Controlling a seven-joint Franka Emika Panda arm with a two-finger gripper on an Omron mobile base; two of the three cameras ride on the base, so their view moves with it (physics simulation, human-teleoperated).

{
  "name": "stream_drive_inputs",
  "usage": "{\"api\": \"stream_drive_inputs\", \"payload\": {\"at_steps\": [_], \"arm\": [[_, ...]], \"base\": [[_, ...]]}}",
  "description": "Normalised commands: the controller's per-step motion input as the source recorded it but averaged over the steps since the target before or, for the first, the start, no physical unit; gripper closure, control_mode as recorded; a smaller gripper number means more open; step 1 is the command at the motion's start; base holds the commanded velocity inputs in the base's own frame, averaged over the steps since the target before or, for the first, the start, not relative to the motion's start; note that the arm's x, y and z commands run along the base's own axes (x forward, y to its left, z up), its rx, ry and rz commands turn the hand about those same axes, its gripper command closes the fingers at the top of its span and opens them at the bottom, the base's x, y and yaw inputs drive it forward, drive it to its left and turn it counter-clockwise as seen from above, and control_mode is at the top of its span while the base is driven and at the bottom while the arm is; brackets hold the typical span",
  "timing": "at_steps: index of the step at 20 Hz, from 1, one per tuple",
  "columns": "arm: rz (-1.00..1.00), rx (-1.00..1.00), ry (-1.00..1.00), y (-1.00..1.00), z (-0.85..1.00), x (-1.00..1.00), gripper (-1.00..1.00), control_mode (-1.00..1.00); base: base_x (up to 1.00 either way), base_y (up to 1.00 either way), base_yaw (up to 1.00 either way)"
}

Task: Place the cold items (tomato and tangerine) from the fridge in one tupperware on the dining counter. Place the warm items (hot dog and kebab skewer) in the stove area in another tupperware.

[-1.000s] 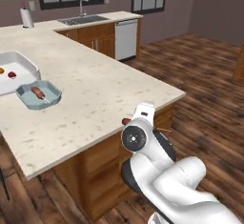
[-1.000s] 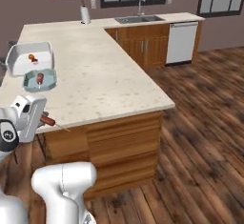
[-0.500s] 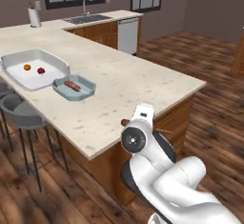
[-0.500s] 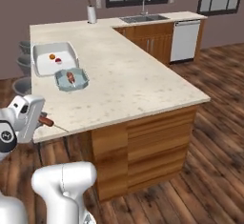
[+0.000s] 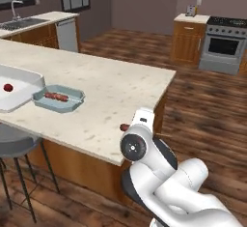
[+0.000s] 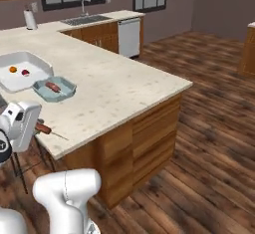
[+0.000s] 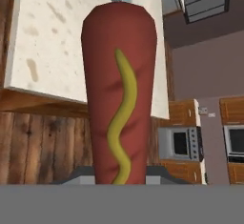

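The end effector [image 6: 41, 127] is closing tightly on the hot dog [image 7: 119, 94], holding it near one end beside the worktop [image 5: 111, 95] edge. It is probably soft and slippery. The teal tub [image 5: 59, 98] is already carrying the skewer [image 5: 56, 96]; nothing is blocking.

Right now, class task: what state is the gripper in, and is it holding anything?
Gripper: closed on the hot dog, which stands up from it in the hand view.
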Motion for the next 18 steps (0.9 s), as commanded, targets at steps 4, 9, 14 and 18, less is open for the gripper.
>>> {"api": "stream_drive_inputs", "payload": {"at_steps": [4, 9, 14, 18], "arm": [[0.00, 0.00, 0.00, 0.00, 0.00, 0.00, 1.00, 1.00], [0.00, 0.00, 0.00, 0.00, 0.00, 0.00, 1.00, 1.00], [0.00, 0.00, 0.00, 0.00, 0.00, 0.00, 1.00, 1.00], [0.00, 0.00, 0.00, 0.00, 0.00, 0.00, 1.00, 1.00]], "base": [[0.00, 1.00, -0.73], [-0.02, 1.00, -0.58], [-0.07, 1.00, -0.43], [0.00, 1.00, -0.37]]}}
